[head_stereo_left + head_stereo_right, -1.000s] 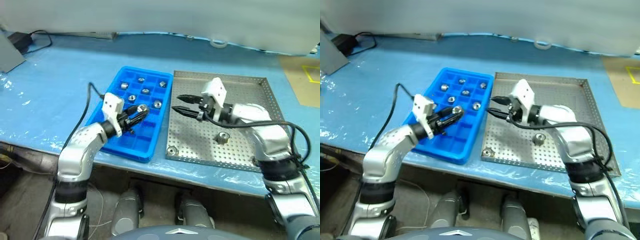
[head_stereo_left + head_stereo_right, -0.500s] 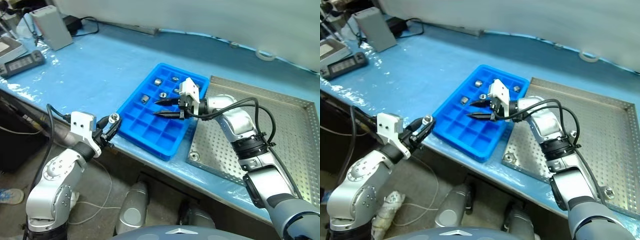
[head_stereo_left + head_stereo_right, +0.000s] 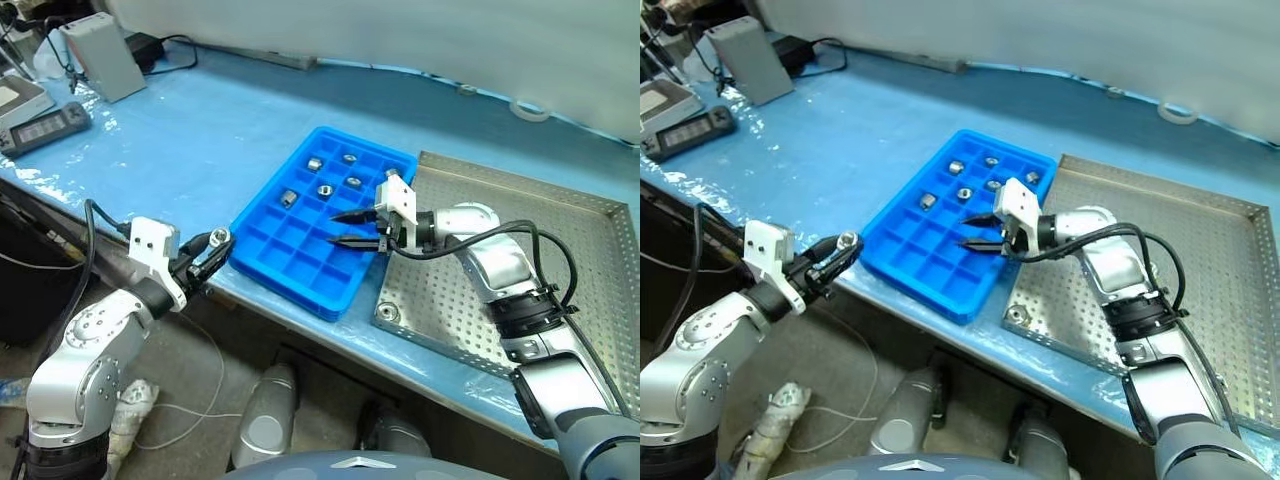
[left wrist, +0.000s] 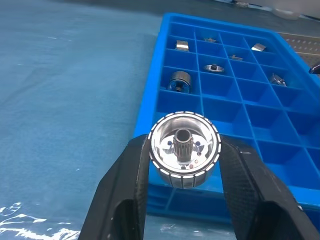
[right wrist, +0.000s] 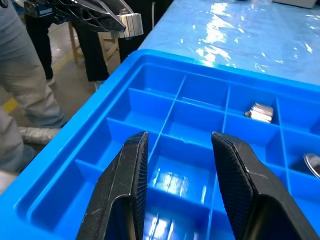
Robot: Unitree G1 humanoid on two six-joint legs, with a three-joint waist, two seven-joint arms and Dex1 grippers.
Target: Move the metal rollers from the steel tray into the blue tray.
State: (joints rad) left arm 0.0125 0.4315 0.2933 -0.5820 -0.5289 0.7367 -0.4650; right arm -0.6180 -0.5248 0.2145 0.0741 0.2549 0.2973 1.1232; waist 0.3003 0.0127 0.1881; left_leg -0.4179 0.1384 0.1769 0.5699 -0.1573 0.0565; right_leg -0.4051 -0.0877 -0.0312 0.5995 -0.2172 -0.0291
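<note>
One roller (image 4: 184, 149) was clamped between the two black fingers (image 4: 127, 192) of the left gripper (image 3: 210, 248), its hollow centre facing the wrist camera. That gripper was off the near-left edge of the blue tray (image 3: 262, 226), out past the front edge of the worktop (image 3: 190, 140) and not touching the tray.

Further rollers lay in the tray's far compartments: one at (image 3: 313, 164), one at (image 3: 349, 158), one at (image 3: 288, 197), one at (image 3: 325, 189) and one at (image 3: 354, 182). The near rows of compartments held nothing.

The right gripper (image 3: 352, 227) hung over the right-hand part of the blue tray, pointing toward the robot's left. Its fingers (image 5: 131, 170) showed a gap between them and grasped nothing; the blue compartments were visible through the gap.

The steel tray (image 3: 560, 205) sat just beside the blue tray, on its right, the two edges close together. One roller (image 3: 387, 314) remained on the perforated floor in the near-left corner of the steel tray.

Both trays stood on the blue-covered worktop. A grey box (image 3: 100, 52) and a dark device (image 3: 45, 128) sat well apart from the trays at the far left. A roll of tape (image 3: 530, 109) lay beyond the steel tray. A person's legs (image 5: 22, 85) showed in the right wrist view, past the worktop edge.
</note>
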